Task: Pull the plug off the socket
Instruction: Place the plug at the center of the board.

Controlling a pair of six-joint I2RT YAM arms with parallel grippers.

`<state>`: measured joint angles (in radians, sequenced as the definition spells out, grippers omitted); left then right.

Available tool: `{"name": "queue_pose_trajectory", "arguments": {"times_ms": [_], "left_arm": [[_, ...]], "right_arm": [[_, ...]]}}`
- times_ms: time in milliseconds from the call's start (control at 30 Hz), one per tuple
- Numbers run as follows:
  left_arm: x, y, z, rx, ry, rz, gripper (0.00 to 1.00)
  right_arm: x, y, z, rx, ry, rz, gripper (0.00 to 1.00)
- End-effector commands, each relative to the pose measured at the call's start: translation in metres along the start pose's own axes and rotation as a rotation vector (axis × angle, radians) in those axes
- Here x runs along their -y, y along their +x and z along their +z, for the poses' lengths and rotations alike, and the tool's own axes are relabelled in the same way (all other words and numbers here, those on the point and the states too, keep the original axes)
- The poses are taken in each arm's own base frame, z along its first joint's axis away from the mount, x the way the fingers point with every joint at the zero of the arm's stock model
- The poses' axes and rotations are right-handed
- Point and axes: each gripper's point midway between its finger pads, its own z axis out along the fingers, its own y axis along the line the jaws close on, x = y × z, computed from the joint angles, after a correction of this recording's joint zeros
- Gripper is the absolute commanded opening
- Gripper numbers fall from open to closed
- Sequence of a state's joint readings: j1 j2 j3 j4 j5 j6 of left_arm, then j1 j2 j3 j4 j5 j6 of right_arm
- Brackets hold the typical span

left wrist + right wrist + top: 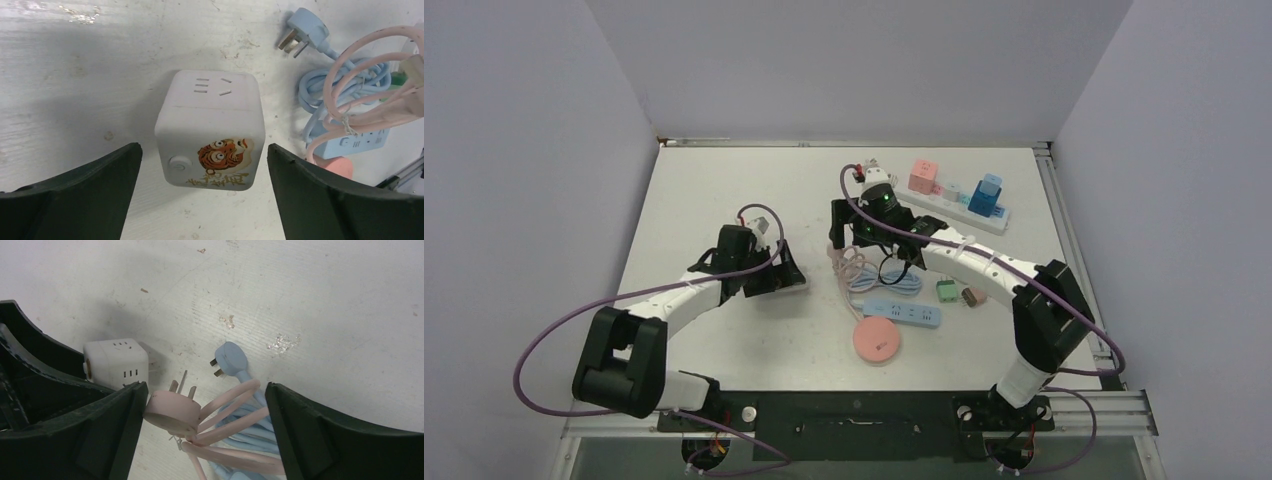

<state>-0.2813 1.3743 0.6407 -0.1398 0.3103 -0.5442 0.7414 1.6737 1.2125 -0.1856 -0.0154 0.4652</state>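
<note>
Got the left claw spread wide, straddling the white cube socket with a clear gap on both sides, so gripping nothing. Same deal with the right claw: gaping wide and clamped on nothing, with the pink plug right up at one finger, touching or just beside, can't tell. Seeing that plug out of the socket, near the cube, prongs bare and sticking up, lying on its coiled pink cable. Just past it, spotted a blue plug flat on the white table, blue cable bundled under the pink one. From overhead, got a round pink puck and a blue power strip nearer the bases, then way at the back a white strip carrying pink and blue adapters.
</note>
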Motion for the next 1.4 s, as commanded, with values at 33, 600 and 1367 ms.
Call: {"name": "queue_pose_trajectory", "arguments": {"times_ms": [33, 600, 1367], "left_arm": [[0.000, -0.042, -0.021, 0.157, -0.067, 0.037, 0.99], [0.012, -0.193, -0.135, 0.586, -0.303, 0.270, 0.96], [0.024, -0.165, -0.103, 0.503, -0.167, 0.332, 0.96]], "right_arm": [[0.037, -0.078, -0.050, 0.188, 0.126, -0.002, 0.90], [0.358, -0.080, -0.149, 0.430, 0.483, 0.452, 0.90], [0.494, -0.066, -0.012, 0.455, 0.335, 0.878, 0.66]]}}
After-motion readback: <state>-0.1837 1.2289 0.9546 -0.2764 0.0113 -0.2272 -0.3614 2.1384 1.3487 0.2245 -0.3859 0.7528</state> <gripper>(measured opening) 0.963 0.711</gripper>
